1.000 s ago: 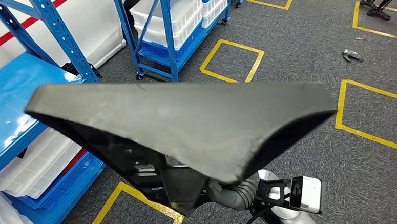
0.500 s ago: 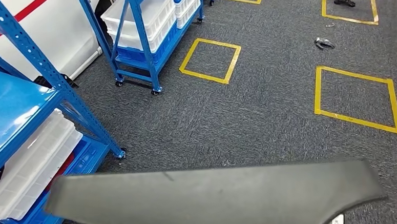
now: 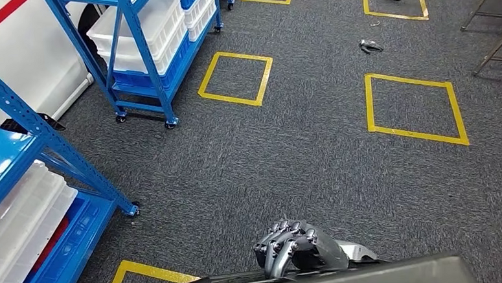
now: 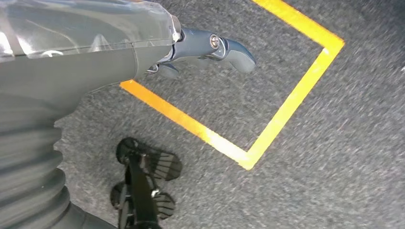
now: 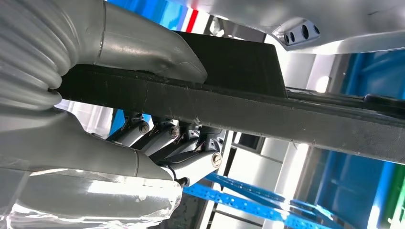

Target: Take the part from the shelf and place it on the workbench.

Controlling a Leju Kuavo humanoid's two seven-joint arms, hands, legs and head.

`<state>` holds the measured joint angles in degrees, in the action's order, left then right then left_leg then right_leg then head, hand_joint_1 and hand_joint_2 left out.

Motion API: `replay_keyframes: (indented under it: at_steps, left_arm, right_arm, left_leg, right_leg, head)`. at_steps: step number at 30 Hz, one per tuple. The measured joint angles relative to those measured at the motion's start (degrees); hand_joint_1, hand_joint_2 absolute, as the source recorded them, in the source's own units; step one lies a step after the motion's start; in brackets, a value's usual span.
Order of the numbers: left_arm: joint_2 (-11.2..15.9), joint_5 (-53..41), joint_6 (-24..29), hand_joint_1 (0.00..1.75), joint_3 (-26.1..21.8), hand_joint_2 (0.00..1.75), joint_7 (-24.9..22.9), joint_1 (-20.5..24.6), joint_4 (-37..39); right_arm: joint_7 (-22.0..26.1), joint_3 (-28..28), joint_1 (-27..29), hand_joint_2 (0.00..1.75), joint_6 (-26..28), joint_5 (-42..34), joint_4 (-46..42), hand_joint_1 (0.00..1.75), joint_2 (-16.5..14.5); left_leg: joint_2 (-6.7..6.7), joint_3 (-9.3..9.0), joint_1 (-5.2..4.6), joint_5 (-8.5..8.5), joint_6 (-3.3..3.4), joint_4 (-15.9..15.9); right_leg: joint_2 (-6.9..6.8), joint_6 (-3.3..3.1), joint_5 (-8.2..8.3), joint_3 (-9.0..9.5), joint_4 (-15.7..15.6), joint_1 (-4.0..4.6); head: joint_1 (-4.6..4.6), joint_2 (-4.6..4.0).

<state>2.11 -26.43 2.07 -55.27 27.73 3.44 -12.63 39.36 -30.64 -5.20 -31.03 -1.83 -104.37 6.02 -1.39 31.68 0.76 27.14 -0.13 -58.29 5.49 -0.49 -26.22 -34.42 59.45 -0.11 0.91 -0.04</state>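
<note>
The part (image 3: 346, 276), a dark flat panel, lies w/ its long axis across the head view, left to right, at the very bottom edge of that view; its far edge runs nearly level, and it is held in air over the carpet floor (image 3: 314, 151), not on any surface. The right hand (image 3: 299, 248) grips it: dark fingers curl over the far edge in head view, and in right wrist view the thick thumb (image 5: 143, 47) presses one face of the part (image 5: 248, 102) while the fingers (image 5: 191, 148) clamp the opposite face. The left hand (image 4: 205, 50) hangs above the carpet, fingers stretched out and holding nothing; if they are spread or together I cannot tell well. Floor is grey carpet w/ yellow tape squares (image 3: 235, 77), one more square (image 3: 412, 107) to the right of it, another corner (image 3: 145, 277) near the part's left end. A blue shelf rack (image 3: 36, 172) w/ white bins (image 3: 19, 218) stands at left, close to the part's left end; a second blue rack on wheels (image 3: 143, 50) is further back. The middle and right of the carpet give wide room. A small dark object (image 3: 370, 45) lies on the floor far ahead.
</note>
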Motion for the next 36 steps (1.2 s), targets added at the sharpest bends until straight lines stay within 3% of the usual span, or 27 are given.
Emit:
replay_keyframes:
  at_steps: [2,4,5,6,7,9,10,11,13,15,17,19,20,21,22,23,24,26,28,30,32,33,34,36]
  left_arm:
    - [0.14,-0.03,-0.22,0.0,-0.23,1.75,0.23,0.15,-0.19]
    - [0.35,-0.16,-0.27,0.0,-0.41,1.75,0.34,0.08,-0.33]
    - [0.47,-0.32,-0.24,0.0,-0.49,1.75,0.37,0.02,-0.35]
    - [0.59,-0.49,-0.17,0.0,-0.52,1.75,0.39,0.0,-0.37]
    - [0.7,-0.74,-0.05,0.0,-0.55,1.75,0.43,0.03,-0.4]
    - [0.85,-1.23,0.28,0.0,-0.56,1.75,0.53,0.13,-0.49]
    - [0.92,-1.47,0.41,0.0,-0.56,1.75,0.59,0.17,-0.53]
    - [1.03,-1.63,0.49,0.0,-0.56,1.75,0.64,0.17,-0.57]
    - [1.41,-2.02,0.5,0.0,-0.56,1.75,0.74,0.14,-0.64]
    - [1.98,-2.44,0.37,0.0,-0.56,1.75,0.93,0.25,-0.75]
    - [2.63,-2.69,0.14,0.0,-0.55,1.75,1.21,0.47,-0.89]
    - [3.37,-2.76,-0.17,0.0,-0.55,1.75,1.39,0.48,-0.94]
    - [3.73,-2.78,-0.31,0.0,-0.57,1.75,1.43,0.39,-0.95]
    - [4.04,-2.8,-0.41,0.0,-0.6,1.75,1.45,0.29,-0.94]
    - [4.32,-2.86,-0.47,0.0,-0.63,1.75,1.44,0.23,-0.95]
    - [4.58,-2.95,-0.46,0.0,-0.66,1.75,1.4,0.26,-0.97]
    - [4.8,-3.03,-0.43,0.0,-0.68,1.75,1.34,0.36,-1.01]
    - [5.24,-3.15,-0.3,0.0,-0.75,1.75,1.21,0.6,-1.11]
    - [5.53,-3.23,-0.21,0.0,-0.84,1.75,1.08,0.79,-1.19]
    - [5.63,-3.35,-0.2,0.0,-0.88,1.75,1.03,1.02,-1.21]
    - [5.61,-3.49,-0.21,0.0,-0.88,1.75,1.13,1.3,-1.21]
    - [5.58,-3.54,-0.22,0.0,-0.88,1.75,1.19,1.37,-1.21]
    - [5.57,-3.56,-0.25,0.0,-0.88,1.75,1.25,1.35,-1.21]
    - [5.51,-3.56,-0.38,0.0,-0.88,1.75,1.28,1.19,-1.21]
  right_arm:
    - [-0.55,-0.67,-1.18,1.75,0.15,-0.22,0.1,1.57,-0.01]
    - [-0.98,-1.43,-2.28,1.75,0.64,-0.61,0.36,1.57,-0.15]
    - [-1.08,-1.79,-2.58,1.75,0.98,-0.81,0.5,1.57,-0.25]
    - [-1.02,-2.06,-2.68,1.75,1.31,-0.96,0.62,1.57,-0.35]
    - [-0.91,-2.26,-2.71,1.75,1.61,-1.06,0.69,1.57,-0.42]
    - [-0.46,-2.51,-2.83,1.75,1.99,-1.22,0.74,1.57,-0.48]
    - [-0.17,-2.59,-2.98,1.75,2.1,-1.32,0.73,1.57,-0.49]
    - [0.07,-2.65,-3.2,1.75,2.14,-1.44,0.73,1.57,-0.54]
    - [0.35,-2.7,-3.56,1.75,2.29,-1.7,0.73,1.57,-0.69]
    - [0.39,-2.72,-3.64,1.75,2.69,-1.81,0.71,1.57,-0.93]
    - [0.41,-2.72,-3.67,1.75,3.01,-1.76,0.61,1.57,-1.27]
    - [0.42,-2.72,-3.69,1.75,2.78,-1.71,0.47,1.57,-1.77]
    - [0.42,-2.72,-3.67,1.75,2.42,-1.67,0.43,1.57,-2.01]
    - [0.41,-2.72,-3.62,1.75,1.95,-1.59,0.39,1.57,-2.2]
    - [0.41,-2.72,-3.58,1.75,1.47,-1.46,0.37,1.57,-2.31]
    - [0.42,-2.73,-3.55,1.75,1.07,-1.31,0.36,1.57,-2.41]
    - [0.42,-2.73,-3.53,1.75,0.74,-1.15,0.33,1.57,-2.49]
    - [0.42,-2.74,-3.61,1.75,0.19,-0.98,0.28,1.57,-2.72]
    - [0.41,-2.78,-3.7,1.75,-0.21,-0.99,0.27,1.57,-2.93]
    - [0.4,-2.82,-3.69,1.75,-0.52,-1.04,0.28,1.57,-3.03]
    - [0.39,-2.82,-3.67,1.75,-0.84,-1.07,0.31,1.57,-3.03]
    - [0.39,-2.82,-3.65,1.75,-0.94,-1.06,0.35,1.57,-3.03]
    - [0.39,-2.82,-3.63,1.75,-1.01,-1.04,0.42,1.57,-3.03]
    - [0.39,-2.83,-3.57,1.75,-1.05,-1.0,0.68,1.57,-3.03]
  left_leg:
    - [0.91,-0.01,0.15,-0.46,0.77,0.54]
    - [1.9,0.06,0.07,-0.6,1.17,0.72]
    - [2.45,0.1,0.01,-0.59,1.25,0.7]
    - [2.92,0.11,-0.03,-0.56,1.26,0.69]
    - [3.39,0.09,-0.04,-0.52,1.25,0.68]
    - [4.24,-0.14,-0.08,-0.37,1.07,0.68]
    - [4.66,-0.31,-0.13,-0.26,0.91,0.68]
    - [5.05,-0.42,-0.25,-0.12,0.67,0.63]
    - [5.97,-0.54,-0.45,0.06,0.09,0.61]
    - [6.88,-0.64,-0.51,0.28,-0.59,0.65]
    - [5.59,-0.24,-0.31,1.56,-1.2,-0.79]
    - [3.02,2.38,-0.11,4.95,-1.59,-6.85]
    - [2.35,4.25,-0.1,6.67,-1.7,-10.85]
    - [2.01,5.96,-0.09,7.8,-1.81,-14.32]
    - [1.91,6.82,-0.06,7.72,-1.89,-15.84]
    - [1.85,6.6,-0.01,6.43,-1.94,-15.0]
    - [1.58,5.42,0.12,4.32,-1.98,-12.09]
    - [-0.25,2.22,0.5,0.86,-2.0,-4.48]
    - [-1.58,0.79,0.65,0.18,-1.63,-0.96]
    - [-0.91,0.74,0.57,0.14,-0.9,-0.73]
    - [0.02,0.7,0.61,-0.13,-0.15,-0.5]
    - [0.52,0.7,0.63,-0.21,0.18,-0.38]
    - [0.99,0.71,0.51,-0.2,0.38,-0.38]
    - [2.1,0.76,0.32,-0.13,0.6,-0.39]
  right_leg:
    - [-1.76,0.58,-1.65,-1.11,2.25,0.07]
    - [-4.08,1.1,-5.23,-4.13,8.73,-0.13]
    - [-4.62,1.32,-6.71,-5.8,12.32,-0.29]
    - [-4.86,1.47,-7.37,-6.9,14.75,-0.42]
    - [-5.03,1.54,-6.84,-6.97,15.04,-0.52]
    - [-5.88,1.35,-3.35,-3.98,9.49,-0.56]
    - [-7.16,1.06,-1.76,-1.84,5.41,-0.36]
    - [-8.31,0.68,-0.76,-0.21,2.12,-0.03]
    - [-9.5,0.04,-0.56,0.83,-0.55,0.58]
    - [-8.37,-0.48,-0.35,0.68,-0.84,0.6]
    - [-7.32,-1.08,-0.04,0.88,-1.32,0.29]
    - [-6.31,-1.56,0.11,1.05,-1.56,0.08]
    - [-5.71,-1.69,0.11,1.03,-1.52,0.06]
    - [-5.04,-1.75,0.12,1.03,-1.45,0.05]
    - [-4.36,-1.76,0.1,1.04,-1.34,0.04]
    - [-3.68,-1.72,0.06,1.06,-1.19,-0.01]
    - [-3.02,-1.61,-0.03,1.09,-0.99,-0.06]
    - [-1.79,-1.21,-0.33,0.86,-0.36,-0.07]
    - [-0.75,-0.61,-0.37,0.28,0.1,0.01]
    - [0.03,-0.04,-0.2,-0.14,0.2,-0.04]
    - [-1.26,0.48,-1.2,-0.79,1.55,-0.04]
    - [-2.5,0.75,-2.57,-1.75,3.69,-0.05]
    - [-3.8,0.97,-4.32,-3.17,6.82,-0.07]
    - [-4.9,1.2,-7.37,-6.52,13.87,-0.17]
  head:
    - [-0.19,0.0]
    - [-0.37,0.0]
    - [-0.38,0.0]
    - [-0.38,0.0]
    - [-0.38,0.0]
    - [-0.38,0.0]
    - [-0.38,0.0]
    - [-0.38,0.0]
    - [-0.36,0.0]
    - [-0.35,0.0]
    - [-0.35,0.0]
    - [-0.29,0.0]
    - [-0.25,0.0]
    - [-0.24,0.0]
    - [-0.23,0.0]
    - [-0.24,0.0]
    - [-0.23,0.0]
    - [-0.23,0.0]
    - [-0.24,0.0]
    - [-0.23,0.0]
    - [-0.3,0.0]
    - [-0.34,0.0]
    - [-0.39,0.0]
    - [-0.42,0.0]
